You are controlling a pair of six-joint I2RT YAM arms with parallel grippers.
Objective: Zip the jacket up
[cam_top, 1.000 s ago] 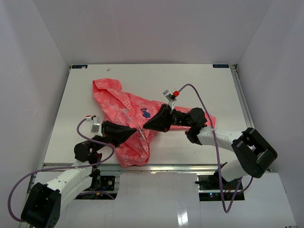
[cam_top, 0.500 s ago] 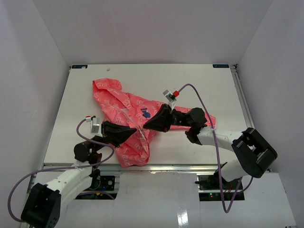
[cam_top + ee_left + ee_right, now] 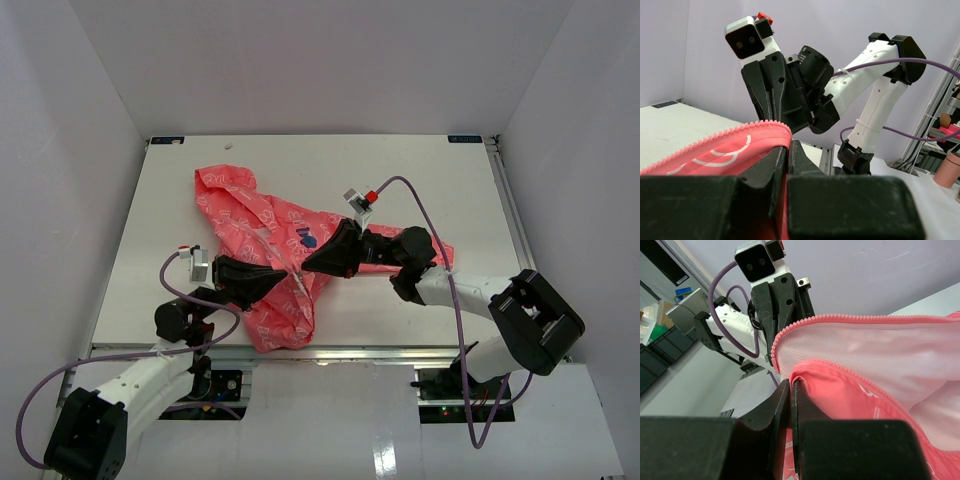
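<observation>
Two hands are at work, and both are clamped shut on the jacket (image 3: 235, 210). It lies crumpled on the table (image 3: 450, 180), left of the middle, with its hood toward the far left. The left hand (image 3: 283, 279) pinches one front edge. In its wrist view, its fingers (image 3: 767, 167) are closed tight on the hem, and a row of zipper teeth (image 3: 715, 138) runs away from them. The right hand (image 3: 310, 262) pinches the other front edge just beside it. Its fingers (image 3: 777, 405) grip a fold of pink fabric below a second toothed edge, with the paler lining (image 3: 855, 350) showing behind. The two hands face each other, close but apart.

The step looks like bringing the two zipper halves together at one end so they can be joined. I cannot make out the slider or the end pin in any view, so which hand holds which part is unclear.

To do this well, both grips should stay firm, since the thin fabric would likely slip or bunch. The two edges should probably meet level and untwisted, teeth facing teeth, each pulled just taut. A slow, straight approach seems best. A slanted one would likely jam the halves or fold fabric between them.
</observation>
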